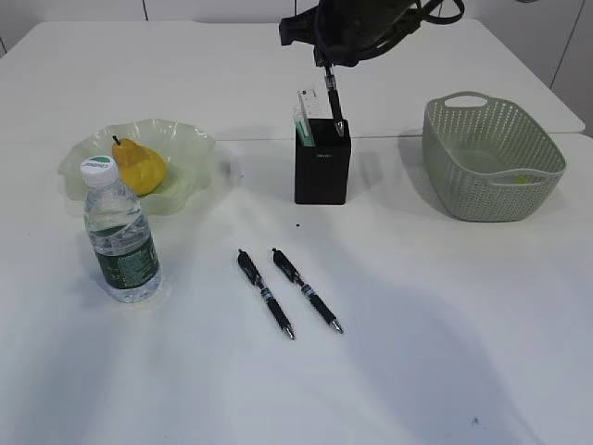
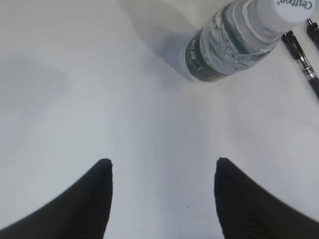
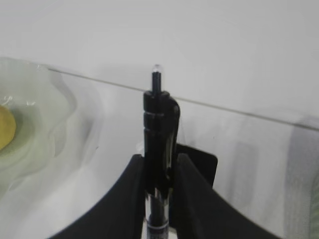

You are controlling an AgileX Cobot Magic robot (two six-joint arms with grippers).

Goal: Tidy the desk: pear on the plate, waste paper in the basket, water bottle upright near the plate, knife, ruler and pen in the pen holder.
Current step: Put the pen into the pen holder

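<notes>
Two pens (image 1: 287,291) loose, bottle (image 1: 120,236) upright

Pear (image 1: 140,168) sits in plate (image 1: 190,148), far left on surface (image 1: 417,352). Water bottle (image 1: 120,236) upright just in front of plate. Pen holder (image 1: 321,167) centre, basket (image 1: 491,158) to its right. Two pens (image 1: 287,292) lie side by side in front of holder.

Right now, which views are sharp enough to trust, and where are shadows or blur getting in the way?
Exterior view: sharp, evenly lit, soft arm shadow on the desk. Left wrist view: water bottle cap blurred at the frame edge, open left gripper crisp. Right wrist view: soft throughout; pen in the right gripper readable, plate hazy.
</notes>
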